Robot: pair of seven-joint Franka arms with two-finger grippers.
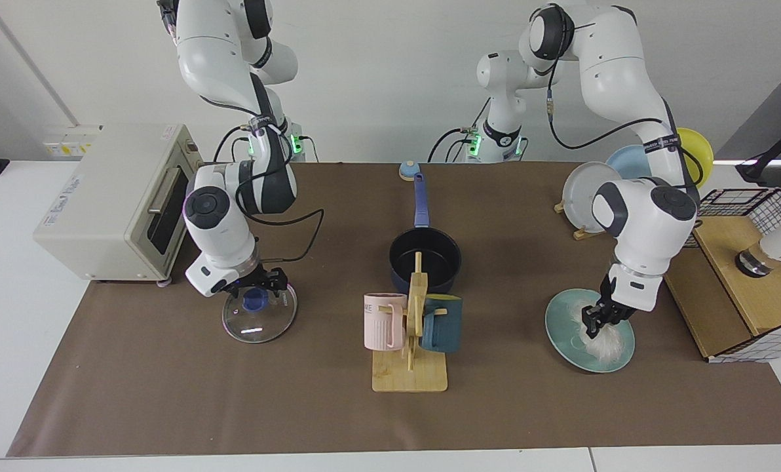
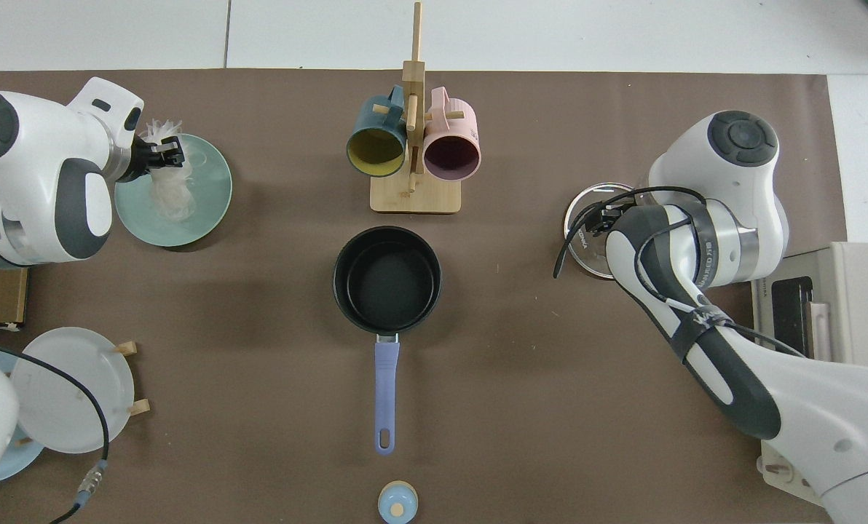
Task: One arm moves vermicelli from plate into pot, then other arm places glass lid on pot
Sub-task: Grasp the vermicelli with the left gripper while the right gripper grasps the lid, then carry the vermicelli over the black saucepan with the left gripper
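Brown paper is covering the table, and the pot (image 1: 425, 258) is sitting empty at its middle, its long handle pointing toward the arm bases. Over on the left arm's side, the plate (image 1: 563, 341) is lying flat with the vermicelli (image 1: 601, 339) on it. The left gripper (image 1: 595, 319) is pressing down into the top of that tangle, fingers drawn together on a tuft of threads; from above, some strands are sticking up past the fingertips, so the bundle is probably beginning to come up with them, though most of it is trailing on the plate. From this pinch the pot is lying sideways across the table toward the centre, well apart, with the mug stand (image 1: 410, 367) just in front of it. The two grippers are about equally near the pot. On the far side, the right gripper (image 1: 257, 289) is hovering directly above the blue knob of the glass lid (image 1: 259, 324), fingers spread apart either side of it, the lid resting flat on the paper.
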